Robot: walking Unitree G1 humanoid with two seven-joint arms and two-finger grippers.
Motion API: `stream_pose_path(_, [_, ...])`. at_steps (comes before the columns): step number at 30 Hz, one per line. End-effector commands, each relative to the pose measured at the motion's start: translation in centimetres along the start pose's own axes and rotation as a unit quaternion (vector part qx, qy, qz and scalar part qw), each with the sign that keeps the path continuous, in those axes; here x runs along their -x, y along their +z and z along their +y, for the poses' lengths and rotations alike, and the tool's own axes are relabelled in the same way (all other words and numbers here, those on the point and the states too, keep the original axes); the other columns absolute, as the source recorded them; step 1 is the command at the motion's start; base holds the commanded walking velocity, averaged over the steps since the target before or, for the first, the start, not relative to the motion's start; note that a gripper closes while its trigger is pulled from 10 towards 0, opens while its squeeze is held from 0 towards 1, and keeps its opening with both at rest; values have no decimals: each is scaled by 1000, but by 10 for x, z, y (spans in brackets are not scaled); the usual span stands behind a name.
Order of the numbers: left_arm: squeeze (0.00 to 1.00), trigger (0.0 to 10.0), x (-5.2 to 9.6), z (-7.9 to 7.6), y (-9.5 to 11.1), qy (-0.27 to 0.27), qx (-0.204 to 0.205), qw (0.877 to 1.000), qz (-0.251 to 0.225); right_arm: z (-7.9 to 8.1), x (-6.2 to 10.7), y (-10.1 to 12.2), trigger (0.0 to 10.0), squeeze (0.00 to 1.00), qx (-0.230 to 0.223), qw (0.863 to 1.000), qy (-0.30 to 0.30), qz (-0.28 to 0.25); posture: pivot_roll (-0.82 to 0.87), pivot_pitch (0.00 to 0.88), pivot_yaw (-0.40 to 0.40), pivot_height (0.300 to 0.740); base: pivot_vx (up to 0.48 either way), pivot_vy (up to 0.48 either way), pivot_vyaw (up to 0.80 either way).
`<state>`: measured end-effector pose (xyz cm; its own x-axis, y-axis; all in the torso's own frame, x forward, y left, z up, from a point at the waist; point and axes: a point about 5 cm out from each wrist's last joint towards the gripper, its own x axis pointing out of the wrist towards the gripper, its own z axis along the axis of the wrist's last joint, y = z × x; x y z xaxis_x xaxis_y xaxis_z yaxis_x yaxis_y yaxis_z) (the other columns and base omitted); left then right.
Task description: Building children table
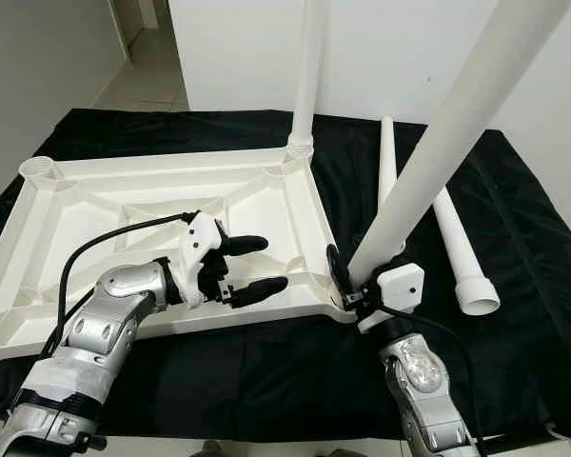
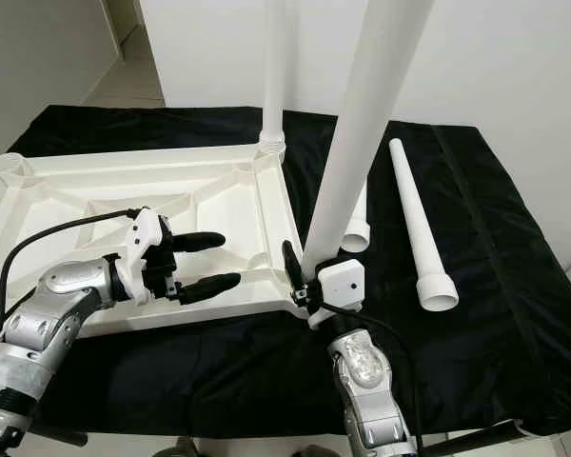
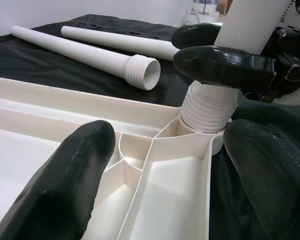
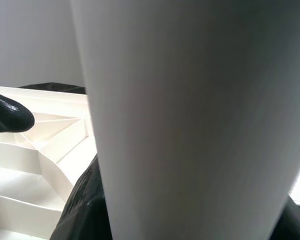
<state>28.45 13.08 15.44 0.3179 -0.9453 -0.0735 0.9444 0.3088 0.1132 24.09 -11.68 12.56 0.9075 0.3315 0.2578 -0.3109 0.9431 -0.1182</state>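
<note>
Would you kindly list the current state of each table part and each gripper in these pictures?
Tabletop: upside down on the black cloth, ribs facing up.
Far-corner leg: upright in its socket.
Near-corner leg: threaded end at the socket, leaning, not straight.
Two spare legs: lying loose on the cloth.
Right gripper: shut on the near-corner leg.
Left gripper: open, over the tabletop's near rim.

The upturned tabletop (image 1: 162, 205) at centre left is smooth white plastic with a soft sheen. The legs (image 2: 421, 224) at upper right are the same plastic, with ridged threaded ends. Matt black cloth (image 1: 514, 219) covers the desk. Both arms are brushed silver metal; the gripper fingers (image 3: 65, 185) look glossy black, rubbery.
</note>
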Motion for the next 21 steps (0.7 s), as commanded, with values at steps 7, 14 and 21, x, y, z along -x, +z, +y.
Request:
stream_pose_path(7, [0, 10000, 3, 1, 4, -16, -4, 1000, 1, -11, 0, -22, 10000, 0, -32, 994, -5, 100, 38, 22, 18, 740, 0, 0, 0])
stream_pose_path(14, [0, 10000, 2, 3, 5, -15, -5, 1000, 0, -18, -5, -23, 10000, 0, -42, 990, 13, 133, 37, 21, 13, 740, 0, 0, 0])
stream_pose_path(21, [0, 10000, 2, 3, 5, -13, -5, 1000, -2, -23, -8, -20, 10000, 0, -60, 989, -2, 138, 37, 17, 10, 740, 0, 0, 0])
